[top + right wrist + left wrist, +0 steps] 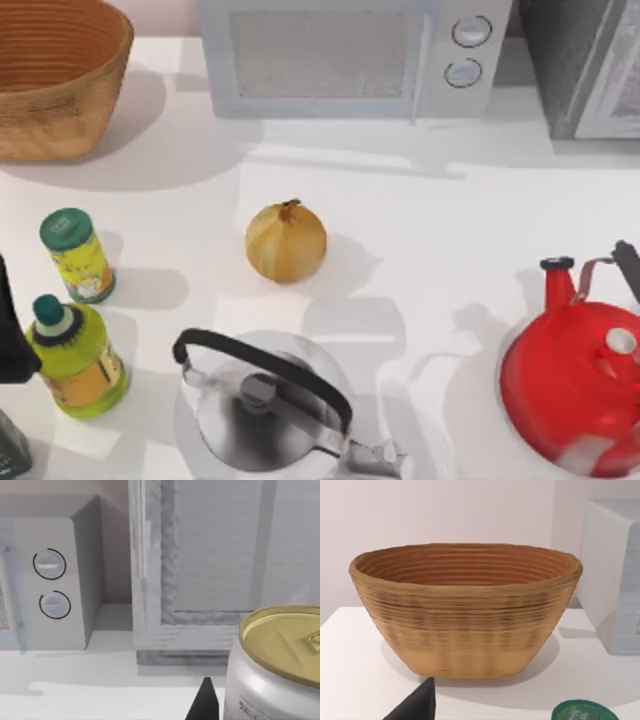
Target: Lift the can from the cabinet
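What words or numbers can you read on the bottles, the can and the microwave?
None can be read.
Can: dark print low on its side, too blurred to read.
Spice jar: yellow label with marks, too small to read.
Jar's green lid: pale marks, unreadable.
Green-capped bottle: label too small to read.
Microwave: two dials, no numbers showing.

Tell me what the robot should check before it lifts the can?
1. Can upright: ok, its gold top faces up.
2. Can near the right gripper: ok, it looms close in the right wrist view; the gripper is at the table's right edge, by the red kettle.
3. Can gripped: cannot tell.
4. Cabinet in the way: ok, it stands behind the can.
5. Left arm clear: ok, parked at the left edge beside the green bottle.
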Robot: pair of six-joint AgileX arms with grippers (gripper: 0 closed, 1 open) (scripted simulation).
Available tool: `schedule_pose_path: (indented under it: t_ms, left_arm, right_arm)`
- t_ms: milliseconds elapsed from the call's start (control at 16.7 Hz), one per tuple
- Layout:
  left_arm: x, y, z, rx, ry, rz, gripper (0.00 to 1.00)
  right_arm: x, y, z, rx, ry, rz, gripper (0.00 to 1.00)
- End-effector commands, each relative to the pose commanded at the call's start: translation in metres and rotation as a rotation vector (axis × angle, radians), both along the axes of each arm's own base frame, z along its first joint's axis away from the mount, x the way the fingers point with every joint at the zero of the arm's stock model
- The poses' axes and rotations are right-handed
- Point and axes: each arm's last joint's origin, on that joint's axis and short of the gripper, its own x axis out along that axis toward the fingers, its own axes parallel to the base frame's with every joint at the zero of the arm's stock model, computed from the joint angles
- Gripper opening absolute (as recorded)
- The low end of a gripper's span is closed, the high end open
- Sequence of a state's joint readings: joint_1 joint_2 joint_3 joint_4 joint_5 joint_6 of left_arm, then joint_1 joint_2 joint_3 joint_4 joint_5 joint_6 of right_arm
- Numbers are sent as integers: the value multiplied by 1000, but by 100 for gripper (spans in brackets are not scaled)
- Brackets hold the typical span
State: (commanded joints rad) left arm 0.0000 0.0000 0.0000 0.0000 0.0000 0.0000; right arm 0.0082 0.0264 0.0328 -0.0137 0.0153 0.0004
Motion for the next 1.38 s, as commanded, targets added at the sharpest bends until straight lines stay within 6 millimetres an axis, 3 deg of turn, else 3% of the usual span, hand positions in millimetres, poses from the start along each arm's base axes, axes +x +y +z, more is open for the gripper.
schedule_pose_path:
  t_ms: [480,840,1140,1380]
  left_arm:
    - [0,0,0,0,0,0,100]
    - [0,0,0,0,0,0,100]
    - [0,0,0,0,0,0,100]
    - [0,0,0,0,0,0,100]
  right_arm:
    - [1,0,-9,2,2,9,0]
    - [12,-6,22,-9,-29,66,0]
    - [57,-26,59,-25,-18,202,0]
    - [113,-66,62,-27,9,351,0]
